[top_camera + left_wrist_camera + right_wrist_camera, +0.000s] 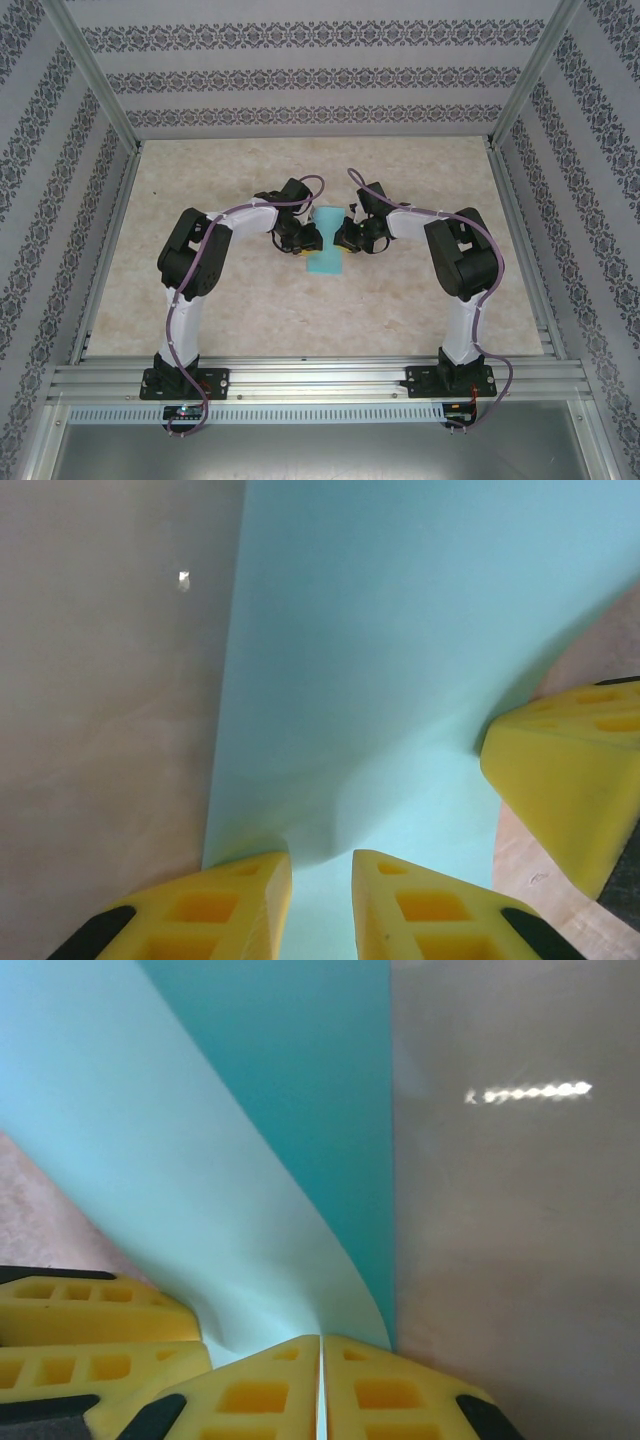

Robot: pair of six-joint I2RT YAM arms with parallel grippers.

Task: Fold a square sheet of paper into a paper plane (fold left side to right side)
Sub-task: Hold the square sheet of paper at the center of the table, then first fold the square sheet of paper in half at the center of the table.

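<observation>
Beige marble-look table [250, 300], boxed in by patterned wallpaper walls [300, 75] with an aluminium frame [300, 375] along the near edge. Both arms reach into the middle and meet over the teal sheet of paper [325, 262]. It sits right between the two pincers and pokes out a bit on their near side. The right pincer [320, 1345] is clamped tight, with only a thin seam between its fingers. The paper's edge runs straight into that seam, so it's pinching the sheet. From there the paper curls up and over toward the left pincer [320, 865], pale side to the camera. A darker, shaded stretch lies beyond the curl and ends in a straight edge against the table. The left one has a narrow gap between its yellow fingers [240, 905], so it's slightly parted. Paper shows through the gap and spreads out ahead of it. Can't tell if the tips actually touch the sheet. One finger of the right pincer sits close by, just off to its right.
</observation>
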